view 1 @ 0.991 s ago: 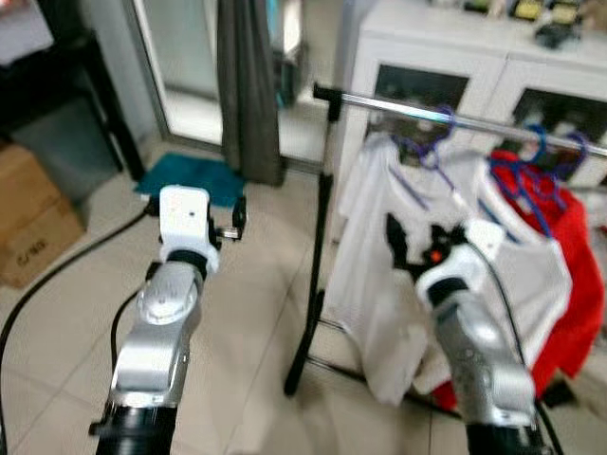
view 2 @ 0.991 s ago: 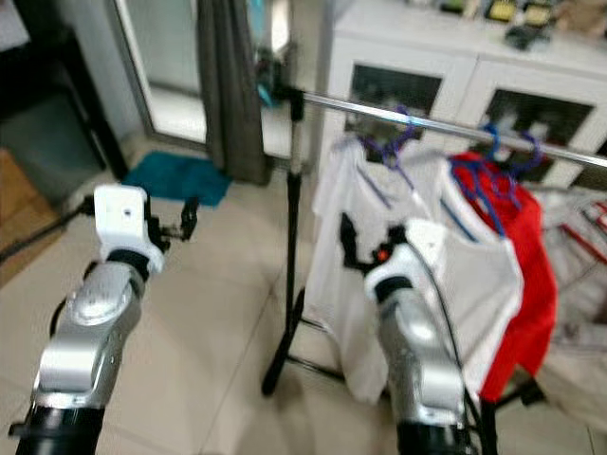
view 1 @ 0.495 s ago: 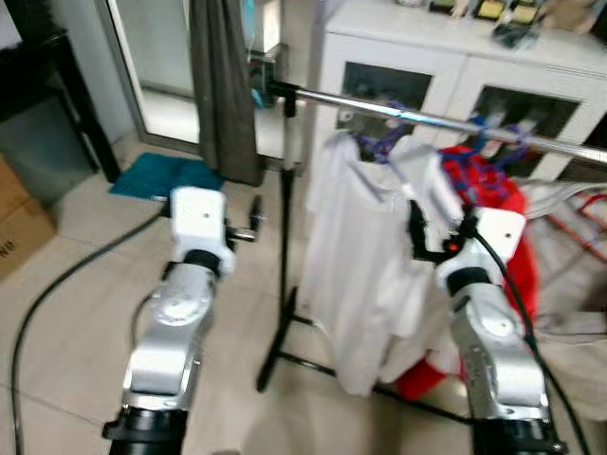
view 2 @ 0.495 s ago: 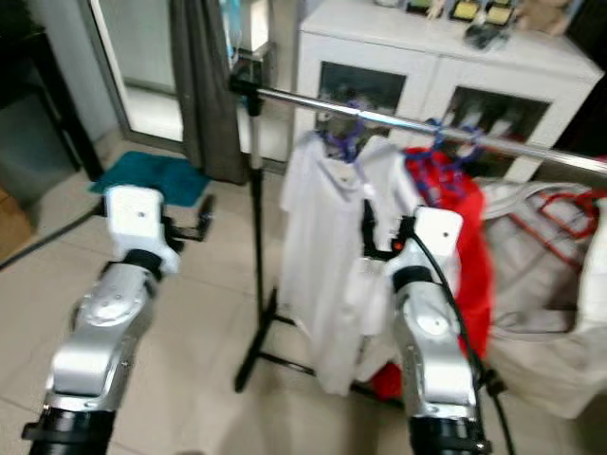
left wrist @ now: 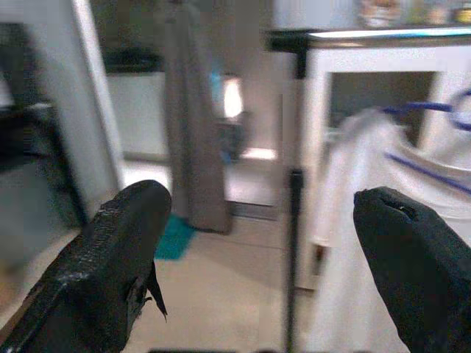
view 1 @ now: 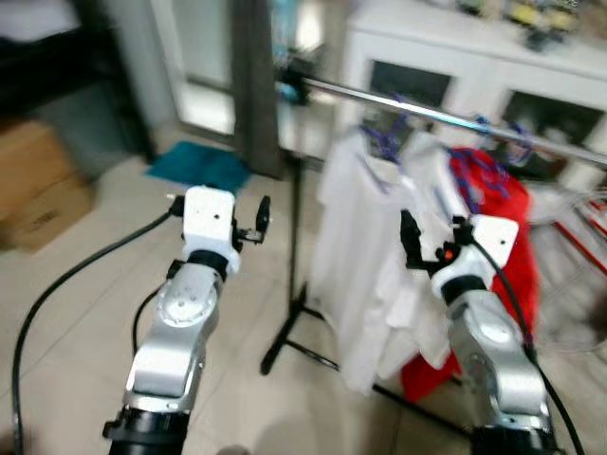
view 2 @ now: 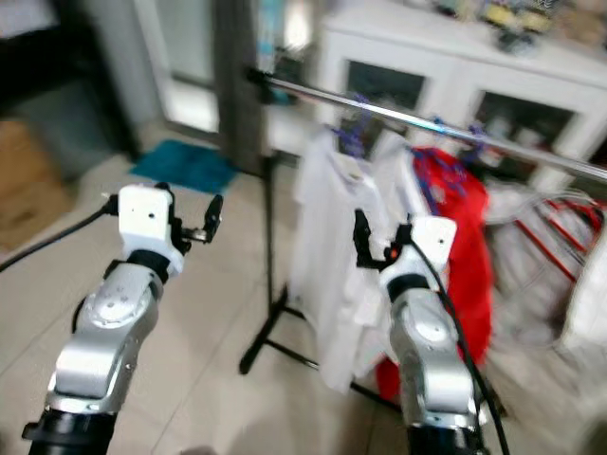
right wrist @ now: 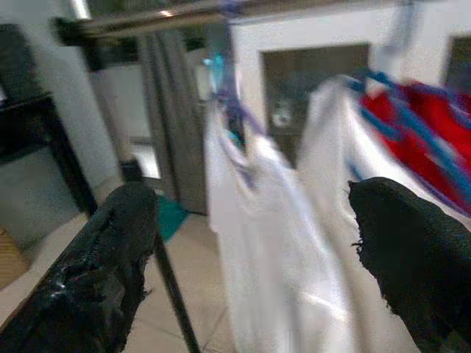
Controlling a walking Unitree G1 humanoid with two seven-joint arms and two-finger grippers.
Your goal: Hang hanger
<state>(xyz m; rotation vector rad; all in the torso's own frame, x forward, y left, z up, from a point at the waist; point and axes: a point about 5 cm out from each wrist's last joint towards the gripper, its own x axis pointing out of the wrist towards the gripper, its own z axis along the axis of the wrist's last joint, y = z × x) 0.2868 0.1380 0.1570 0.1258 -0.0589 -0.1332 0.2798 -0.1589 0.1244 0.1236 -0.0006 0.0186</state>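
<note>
The right end effector is being held up with its two black fingers spread wide apart and nothing between them, just in front of the white shirt. That shirt is hanging on a blue hanger hooked over the metal rail of the clothes rack, beside a red garment on a second blue hanger. In the right wrist view the rail and the white shirt are seen directly ahead between the open fingers.

The left end effector is likewise being held open and empty, level with the rack's black upright post and apart from it.

Compared with half a second ago, the whole scene is being shifted rightwards in the head views, so the camera is judged to be turning; the arms are being kept in much the same raised pose. The hanger appears already placed on the rail, so the hanging step is judged done, with release complete.

A cardboard box and a teal mat are lying on the tiled floor.
</note>
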